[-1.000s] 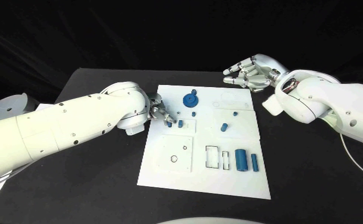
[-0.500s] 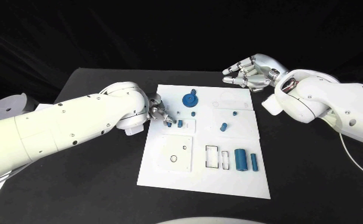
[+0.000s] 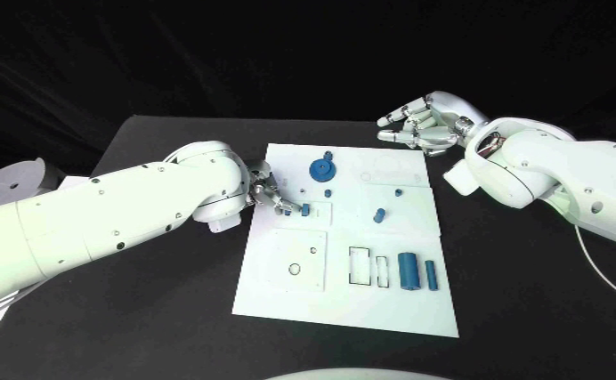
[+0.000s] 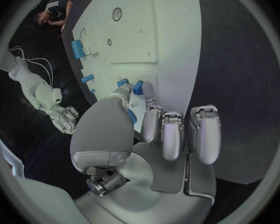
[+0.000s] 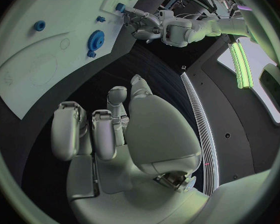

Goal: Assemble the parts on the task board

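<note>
The task board [image 3: 344, 300], a white plate on the black table [image 3: 154, 309], carries the blue parts: a gear [image 3: 322, 167] at its far end, a small peg [image 3: 330, 192] just behind it toward the robot, another small peg [image 3: 400, 191] and a short cylinder [image 3: 380, 214] further toward the right hand's side, and two longer blocks [image 3: 409, 270] standing beside two outlined rectangular slots [image 3: 360, 266] at the near end. The left hand [image 3: 269, 191] hovers over the board's left edge with its fingers [image 4: 170, 134] curled in close; its fingertips are above a small blue part [image 3: 287, 208] on the plate, with a second blue part [image 3: 305, 210] just beside it. The right hand [image 3: 424, 125] hovers beyond the far right corner of the board, well apart from every part, its fingers loosely curled and holding nothing.
</note>
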Motion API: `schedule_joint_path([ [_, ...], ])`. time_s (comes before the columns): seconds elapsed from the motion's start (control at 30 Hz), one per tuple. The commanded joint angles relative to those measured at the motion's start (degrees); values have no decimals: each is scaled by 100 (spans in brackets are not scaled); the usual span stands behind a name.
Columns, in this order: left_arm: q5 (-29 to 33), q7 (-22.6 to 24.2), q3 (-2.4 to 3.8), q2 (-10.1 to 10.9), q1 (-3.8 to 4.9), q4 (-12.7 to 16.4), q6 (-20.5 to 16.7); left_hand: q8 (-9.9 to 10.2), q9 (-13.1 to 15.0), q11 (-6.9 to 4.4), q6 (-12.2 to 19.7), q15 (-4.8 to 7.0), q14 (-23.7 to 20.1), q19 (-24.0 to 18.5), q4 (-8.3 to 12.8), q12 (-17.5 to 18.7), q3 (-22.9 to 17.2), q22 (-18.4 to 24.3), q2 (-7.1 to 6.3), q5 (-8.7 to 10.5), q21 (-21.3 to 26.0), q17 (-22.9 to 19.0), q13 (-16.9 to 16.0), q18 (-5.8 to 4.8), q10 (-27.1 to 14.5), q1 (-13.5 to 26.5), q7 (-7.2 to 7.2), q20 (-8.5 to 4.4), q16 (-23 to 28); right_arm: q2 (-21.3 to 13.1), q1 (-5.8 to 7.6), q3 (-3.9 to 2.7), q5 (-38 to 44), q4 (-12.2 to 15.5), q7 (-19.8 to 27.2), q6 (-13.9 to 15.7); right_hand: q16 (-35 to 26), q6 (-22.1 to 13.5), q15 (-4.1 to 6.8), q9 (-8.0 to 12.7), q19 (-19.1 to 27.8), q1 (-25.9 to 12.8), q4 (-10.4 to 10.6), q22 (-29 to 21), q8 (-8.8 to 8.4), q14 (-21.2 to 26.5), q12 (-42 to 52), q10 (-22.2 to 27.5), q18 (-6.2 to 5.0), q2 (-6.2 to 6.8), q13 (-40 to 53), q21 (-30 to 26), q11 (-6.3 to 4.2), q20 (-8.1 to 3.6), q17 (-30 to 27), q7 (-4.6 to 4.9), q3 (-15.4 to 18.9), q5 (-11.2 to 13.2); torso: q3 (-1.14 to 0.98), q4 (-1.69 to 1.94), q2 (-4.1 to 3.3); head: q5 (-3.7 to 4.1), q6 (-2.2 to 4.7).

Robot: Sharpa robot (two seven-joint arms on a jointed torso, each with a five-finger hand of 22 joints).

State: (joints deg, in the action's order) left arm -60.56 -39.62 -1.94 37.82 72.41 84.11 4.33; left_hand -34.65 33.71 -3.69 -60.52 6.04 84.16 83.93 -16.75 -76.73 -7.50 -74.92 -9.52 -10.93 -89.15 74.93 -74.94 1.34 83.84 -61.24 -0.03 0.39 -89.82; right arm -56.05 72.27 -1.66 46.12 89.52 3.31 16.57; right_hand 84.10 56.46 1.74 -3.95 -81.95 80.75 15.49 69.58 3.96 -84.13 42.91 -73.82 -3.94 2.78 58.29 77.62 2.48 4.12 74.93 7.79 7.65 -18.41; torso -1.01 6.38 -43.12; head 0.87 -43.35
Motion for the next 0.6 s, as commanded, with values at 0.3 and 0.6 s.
schedule_joint_path([
  [0.3,138,-58,11,82,-15,79,-568,-42,-17,-4,-44,36,584,571,-14,-21,277,-1429,174,-41,-5,1507,-85,-109,74,134,-10,-42,-18,17,-11,0,26,-22,61,-87,-24,31,4,-8,31,25,-23,-4,31,-426,6,36,-39,-41,-6,-29,9,-2,851,-9,12,-34,-1,-5,1,7,14],
  [0.6,1275,966,98,322,13,168,-1592,113,-100,122,364,-30,584,181,-16,882,544,-627,151,-69,856,1507,796,138,-465,217,148,7,-18,15,-16,0,23,-28,55,-84,-22,30,4,-8,31,24,-23,-4,31,-427,19,31,-39,-46,0,-30,9,-2,854,-8,18,-43,-9,2,2,27,28],
])
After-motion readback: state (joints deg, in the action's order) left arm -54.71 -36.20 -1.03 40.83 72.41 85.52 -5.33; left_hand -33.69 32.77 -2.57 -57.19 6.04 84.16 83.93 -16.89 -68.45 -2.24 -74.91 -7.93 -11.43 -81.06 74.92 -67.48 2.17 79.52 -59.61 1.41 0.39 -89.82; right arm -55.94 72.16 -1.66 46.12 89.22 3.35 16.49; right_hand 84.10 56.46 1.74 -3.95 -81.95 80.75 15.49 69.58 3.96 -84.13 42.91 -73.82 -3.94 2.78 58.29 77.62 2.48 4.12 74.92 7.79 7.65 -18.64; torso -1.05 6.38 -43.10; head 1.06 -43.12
